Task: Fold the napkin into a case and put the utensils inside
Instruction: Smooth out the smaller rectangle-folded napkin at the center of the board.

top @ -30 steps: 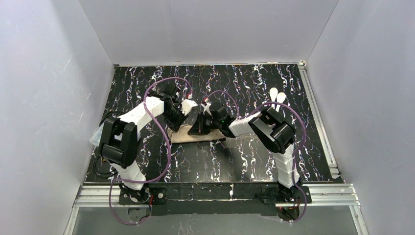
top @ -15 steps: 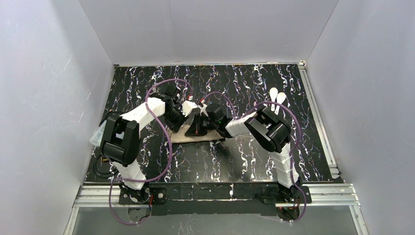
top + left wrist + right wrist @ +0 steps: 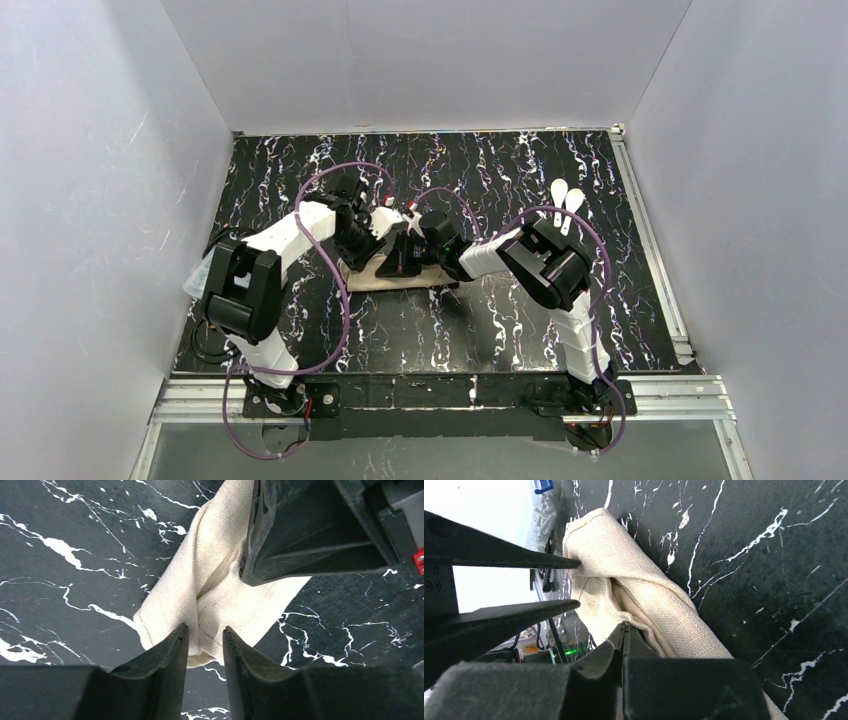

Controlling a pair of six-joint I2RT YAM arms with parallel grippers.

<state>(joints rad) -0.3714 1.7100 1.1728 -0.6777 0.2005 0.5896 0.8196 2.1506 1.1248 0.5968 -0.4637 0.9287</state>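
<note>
The napkin (image 3: 400, 276) is a beige cloth lying as a long narrow strip at the table's middle, mostly hidden under both grippers. My left gripper (image 3: 376, 243) is partly open over a raised fold at the strip's left end; in the left wrist view its tips (image 3: 205, 630) are apart over the cloth (image 3: 220, 595). My right gripper (image 3: 402, 256) is shut on a cloth edge; in the right wrist view (image 3: 624, 626) the napkin (image 3: 649, 595) bunches beside it. The two white utensils (image 3: 567, 203) lie at the back right, apart from both grippers.
A clear plastic box (image 3: 197, 276) sits at the table's left edge behind the left arm and shows in the right wrist view (image 3: 544, 522). Purple cables loop over both arms. White walls close in three sides. The right gripper's body (image 3: 310, 530) crowds the left gripper.
My right gripper has moved a little to the left over the napkin, closer to the left gripper. The left gripper has barely moved.
</note>
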